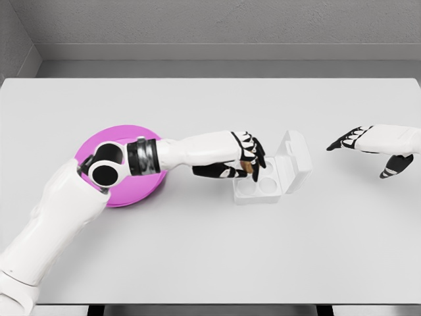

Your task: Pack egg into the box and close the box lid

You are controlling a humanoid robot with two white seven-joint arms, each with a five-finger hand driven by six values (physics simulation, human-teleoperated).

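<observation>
A small white egg box (263, 184) lies open near the table's middle, its lid (296, 160) standing tilted up on the right side. My left hand (247, 161) hovers over the box's left rear cup, fingers curled around a brown egg (248, 166) that shows between them. The front cups of the box look bare. My right hand (358, 141) floats above the table at the right, fingers spread and holding nothing, well apart from the box.
A round magenta plate (135, 187) lies at the left, partly covered by my left forearm. The grey table (210, 257) stretches wide in front. Beyond its far edge, past a strip of floor, stands a grey wall.
</observation>
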